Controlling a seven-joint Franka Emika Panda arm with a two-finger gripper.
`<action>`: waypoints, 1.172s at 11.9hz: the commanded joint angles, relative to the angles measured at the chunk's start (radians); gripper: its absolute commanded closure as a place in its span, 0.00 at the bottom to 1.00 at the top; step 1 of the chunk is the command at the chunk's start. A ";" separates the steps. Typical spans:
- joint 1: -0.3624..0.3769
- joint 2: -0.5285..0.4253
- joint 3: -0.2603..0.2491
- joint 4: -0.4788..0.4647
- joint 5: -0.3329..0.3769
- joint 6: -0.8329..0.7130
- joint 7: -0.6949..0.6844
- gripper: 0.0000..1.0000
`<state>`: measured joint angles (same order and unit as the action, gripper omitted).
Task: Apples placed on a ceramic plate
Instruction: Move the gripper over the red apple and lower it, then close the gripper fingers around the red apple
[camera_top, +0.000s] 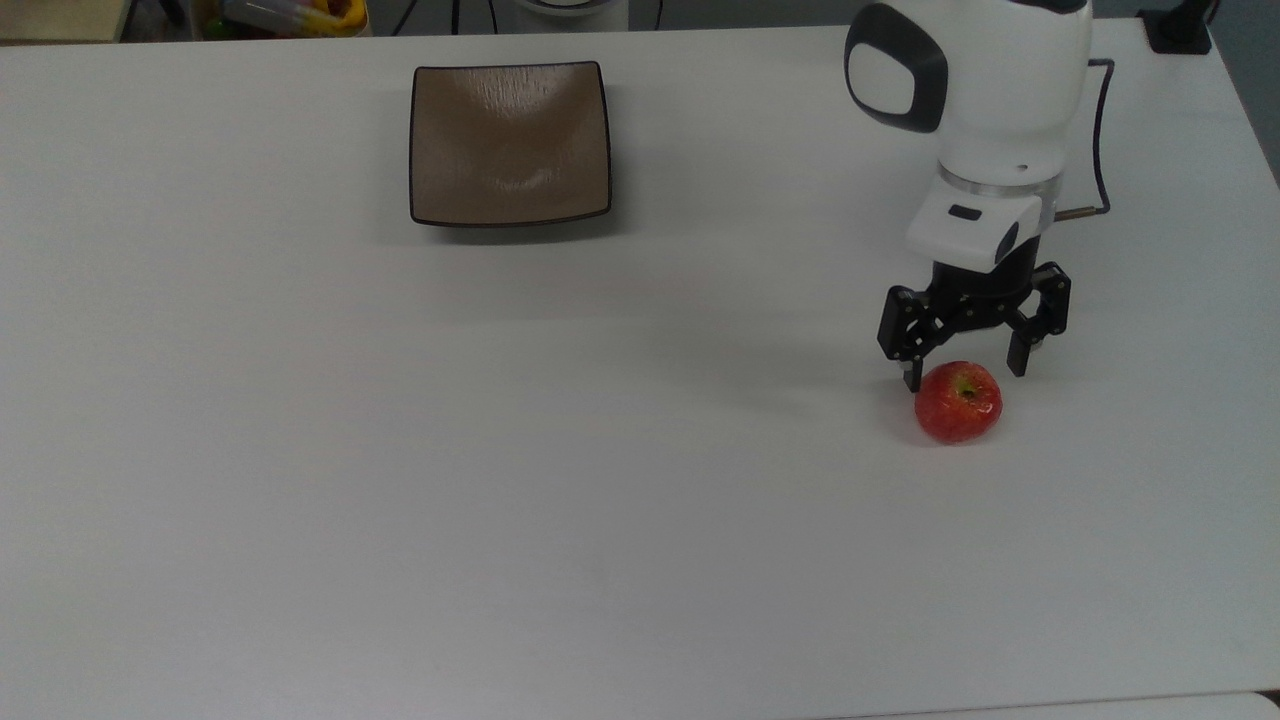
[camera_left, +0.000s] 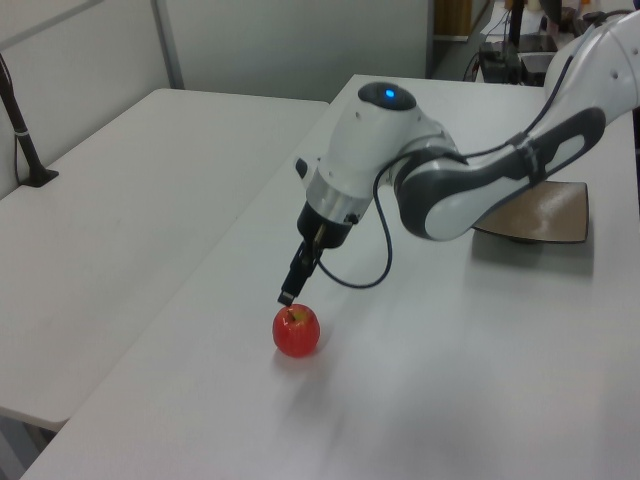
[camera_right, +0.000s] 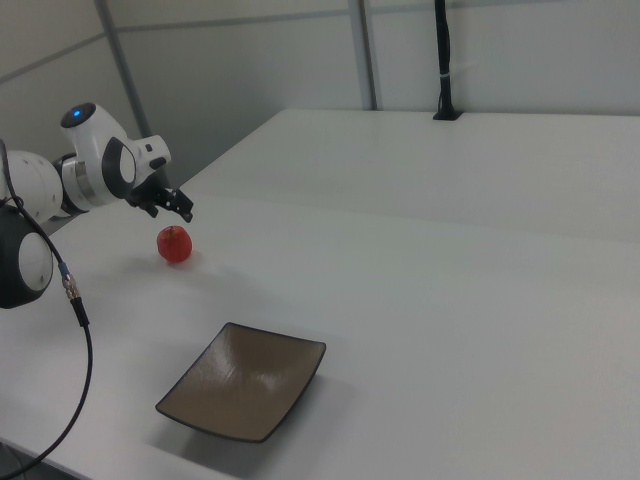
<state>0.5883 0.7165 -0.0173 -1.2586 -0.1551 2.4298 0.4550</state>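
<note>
Red apple (camera_top: 958, 402) sitting alone on the white worktop (camera_top: 600, 480), toward the top view's right, well apart from the empty ceramic plate (camera_top: 509, 142) lying near the far edge. Pincer (camera_top: 966, 372) hovering just above the apple, fingers spread wide and straddling its top, gripping nothing.

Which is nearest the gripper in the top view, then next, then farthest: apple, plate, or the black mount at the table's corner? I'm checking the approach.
1. Apple: right beneath the gripper.
2. Black mount: top view's upper right corner.
3. Plate: far off at the top view's upper left.
</note>
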 joint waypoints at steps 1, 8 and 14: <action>0.007 0.069 0.008 0.034 -0.073 0.092 0.057 0.00; 0.008 0.112 0.033 0.028 -0.179 0.114 0.110 0.00; 0.012 0.112 0.036 0.013 -0.228 0.103 0.113 0.39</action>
<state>0.5946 0.8202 0.0180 -1.2544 -0.3453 2.5320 0.5382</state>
